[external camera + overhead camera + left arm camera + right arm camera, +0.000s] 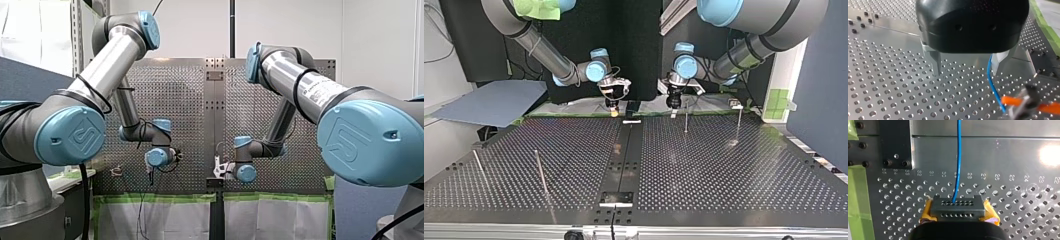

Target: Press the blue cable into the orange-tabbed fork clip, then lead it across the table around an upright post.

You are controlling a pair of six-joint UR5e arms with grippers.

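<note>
At the table edge nearest the arm bases, top view: both grippers hang low over the perforated metal table (pixel 734 190), one on either side of its dark centre strip (pixel 630 150).

My right gripper (pixel 958 211): yellow pads (pixel 991 214) clamped on a dark grey connector block with two rows of holes (pixel 958 206). The thin blue cable (pixel 958 157) leaves this block and runs straight ahead over the plate.

My left gripper (pixel 966 73): metal fingers (pixel 936 62) spread wide, nothing between them. The blue cable passes just beside one finger and drops to the orange-tabbed fork clip (pixel 1028 101), ahead of and beside the fingers. Clip is blurred; cannot tell whether the cable is seated in it.

Surroundings, top view: thin upright metal post (pixel 685 120) near my left gripper, second post (pixel 739 120) further right. Two thin rods (pixel 541 172) stand well apart from these at the view's left. Grey-blue sheet (pixel 494 102) lies off the table beyond them
</note>
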